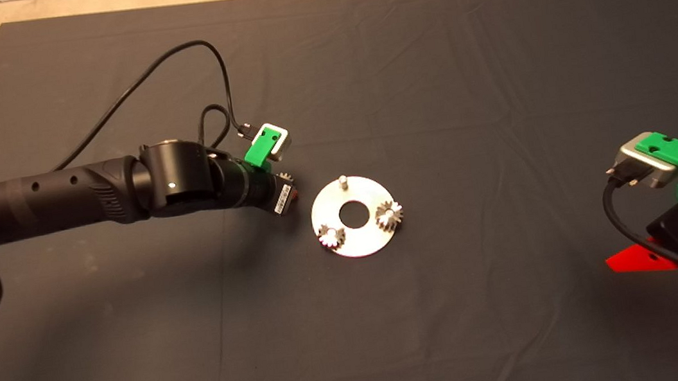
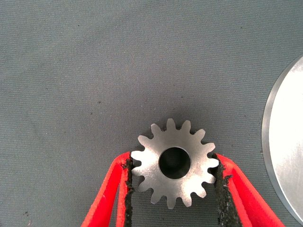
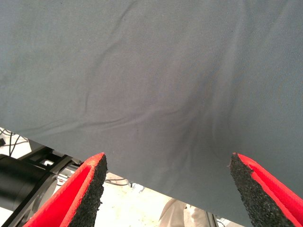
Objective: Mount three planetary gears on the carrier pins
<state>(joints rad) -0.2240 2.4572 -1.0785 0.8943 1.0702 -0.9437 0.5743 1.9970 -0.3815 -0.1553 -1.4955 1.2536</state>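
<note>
A flat silver disc [image 1: 358, 233] lies mid-mat. Two planetary gears sit on its carrier pins, one at the front left [image 1: 331, 237] and one at the right [image 1: 389, 214]. The far pin [image 1: 343, 181] stands bare. My left gripper [image 1: 288, 187] is just left of the disc, shut on the third gear [image 2: 174, 162], which its two black pads [image 2: 220, 185] clamp by the teeth, flat face toward the camera, above the mat. The disc's rim [image 2: 284, 142] shows beside it. My right gripper [image 3: 168, 177] is open and empty at the mat's right edge [image 1: 642, 260].
A black cable [image 1: 180, 58] loops up from the left wrist over the mat. Beyond the mat's edge the right wrist view shows dark equipment [image 3: 23, 182] on the floor.
</note>
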